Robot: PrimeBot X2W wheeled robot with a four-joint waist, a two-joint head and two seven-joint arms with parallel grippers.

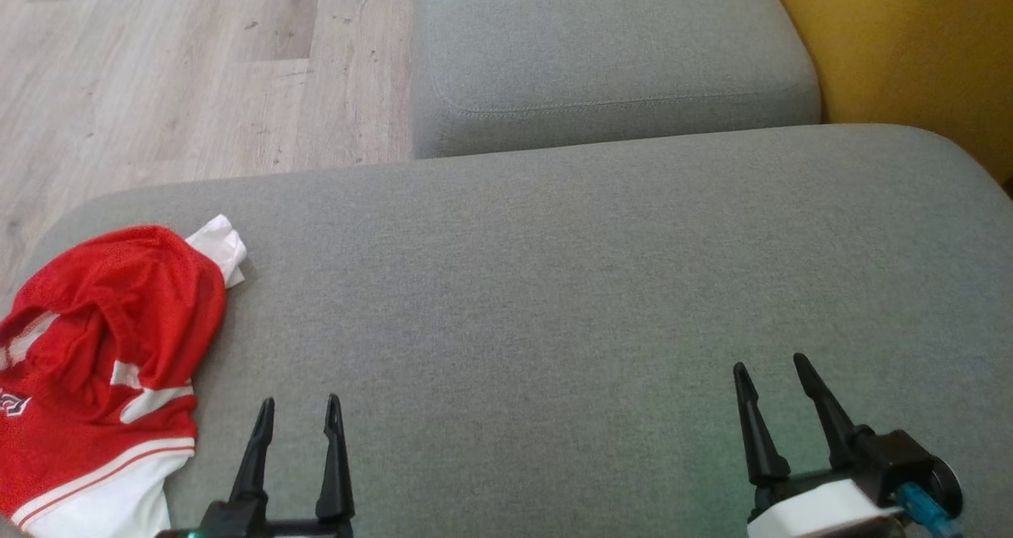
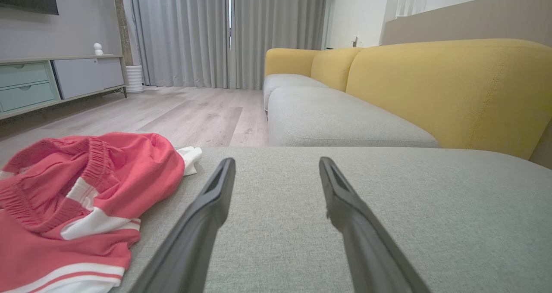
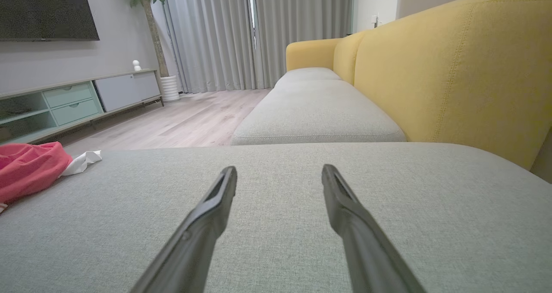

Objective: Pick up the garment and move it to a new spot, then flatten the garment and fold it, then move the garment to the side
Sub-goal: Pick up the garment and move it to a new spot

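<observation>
Left gripper [image 1: 301, 399], lower left of the head view: two long dark fingers held well apart, pointing up the view, nothing between them; right gripper [image 1: 769, 361], lower right: fingers likewise parted and empty, leaning slightly leftward toward their tips, with a white wrist housing [image 1: 815, 510] at their base; each wrist view shows its own pair splayed evenly.

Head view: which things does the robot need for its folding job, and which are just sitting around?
For the job: red-and-white garment, grey cushion under it, left claw, right claw, both open.
Just around: far grey cushion, yellow sofa back, wooden floor.
</observation>
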